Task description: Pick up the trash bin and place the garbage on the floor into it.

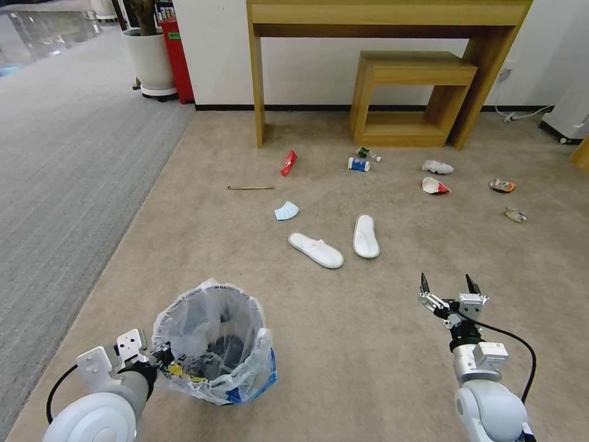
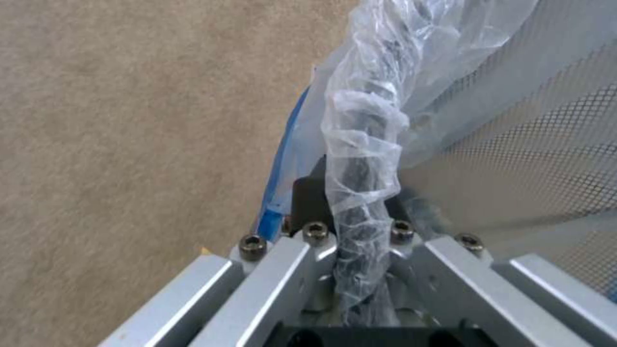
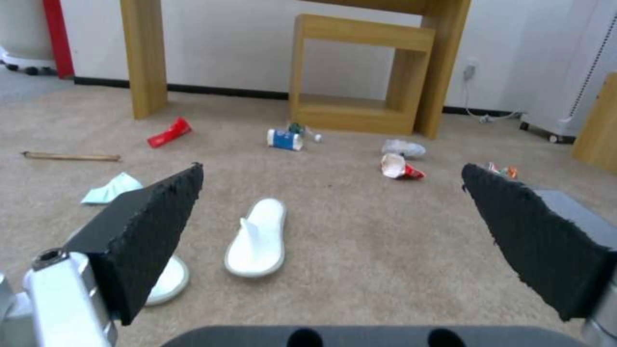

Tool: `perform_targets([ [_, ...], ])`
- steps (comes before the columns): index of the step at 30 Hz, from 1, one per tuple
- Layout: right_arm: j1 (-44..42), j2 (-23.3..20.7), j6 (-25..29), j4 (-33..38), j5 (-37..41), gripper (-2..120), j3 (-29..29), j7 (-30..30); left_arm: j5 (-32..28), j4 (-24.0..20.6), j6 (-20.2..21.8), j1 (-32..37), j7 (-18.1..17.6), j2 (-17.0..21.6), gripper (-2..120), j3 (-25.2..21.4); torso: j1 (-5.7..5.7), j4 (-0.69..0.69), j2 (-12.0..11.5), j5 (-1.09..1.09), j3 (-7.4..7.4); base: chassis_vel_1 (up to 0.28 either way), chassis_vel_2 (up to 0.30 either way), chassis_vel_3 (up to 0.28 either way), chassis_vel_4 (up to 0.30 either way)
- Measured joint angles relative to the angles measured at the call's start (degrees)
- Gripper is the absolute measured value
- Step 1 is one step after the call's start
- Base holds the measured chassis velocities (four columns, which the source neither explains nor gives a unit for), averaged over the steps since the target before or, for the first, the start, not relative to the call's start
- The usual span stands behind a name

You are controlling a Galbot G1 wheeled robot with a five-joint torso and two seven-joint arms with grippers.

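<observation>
Head view: left end effector (image 1: 164, 358) pinches trash bin (image 1: 211, 344) rim.

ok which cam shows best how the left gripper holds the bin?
Left wrist view: the left gripper is shut on the bag-wrapped rim of the trash bin, seen close up. Head view shows the grasp small, at the bin's rim. Right wrist view faces the litter.

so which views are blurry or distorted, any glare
Head view: sharp, wide-angle bend in the table, glare on the far floor. Left wrist view: soft, bin bag too close. Right wrist view: gripper pads blurred, slipper clear.
</observation>
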Motion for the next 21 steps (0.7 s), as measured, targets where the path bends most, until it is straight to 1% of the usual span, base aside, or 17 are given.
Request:
perform_targets([
  [21,-0.2,0.0,0.1,0.0,-0.6,99,0.1,0.1,1.4,-0.1,0.0,0.4,0.7,-0.7,0,0.1,0.0,0.0,0.0,0.0,0.0,-0.109,0.107,0.103,-0.107],
])
